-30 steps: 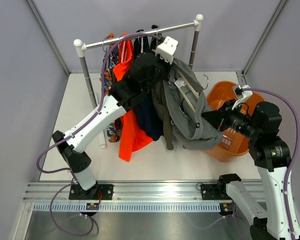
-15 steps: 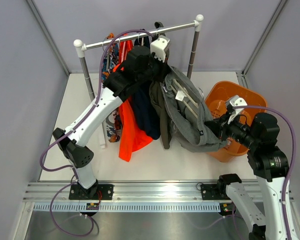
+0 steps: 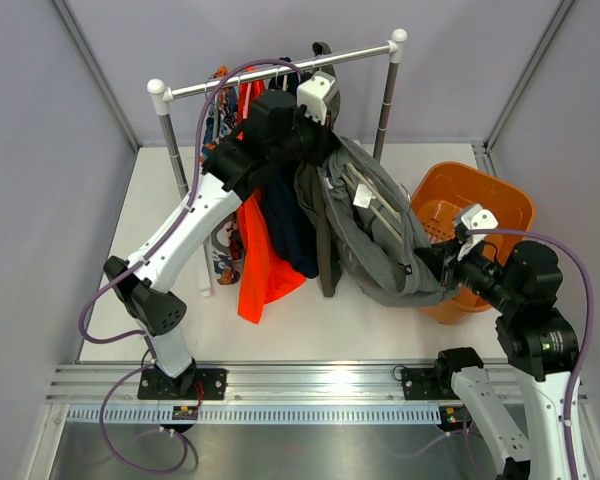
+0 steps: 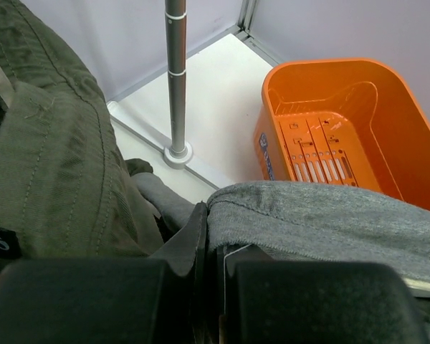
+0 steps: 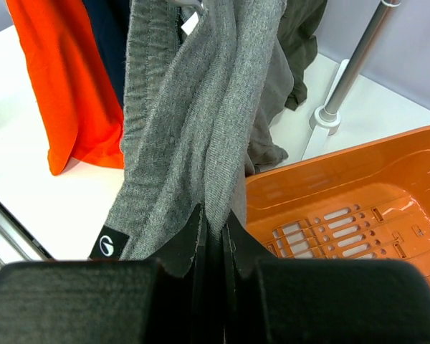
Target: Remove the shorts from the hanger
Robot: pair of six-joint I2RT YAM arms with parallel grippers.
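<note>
The mid-grey shorts (image 3: 380,245) are held up between my grippers, with a white hanger (image 3: 365,198) inside them off the rail, and are stretched from the rack toward the lower right. My left gripper (image 3: 318,148) is shut at their top edge, just under the rail; in the left wrist view the grey cloth (image 4: 322,215) meets its closed fingertips (image 4: 206,229). My right gripper (image 3: 427,268) is shut on the lower end of the grey shorts (image 5: 193,107), whose dark label (image 5: 106,246) shows beside it. The olive-green shorts (image 3: 313,205) hang just left of them (image 4: 50,165).
The clothes rack rail (image 3: 270,75) carries bright orange shorts (image 3: 255,265), navy shorts (image 3: 285,225) and patterned clothes at the left. Its right post (image 4: 175,72) stands behind the shorts. An orange basket (image 3: 500,195) stands at the right, under my right arm.
My left gripper has come down a little with the top of the grey shorts. My right gripper has drawn their lower end down and to the right, stretching them.
</note>
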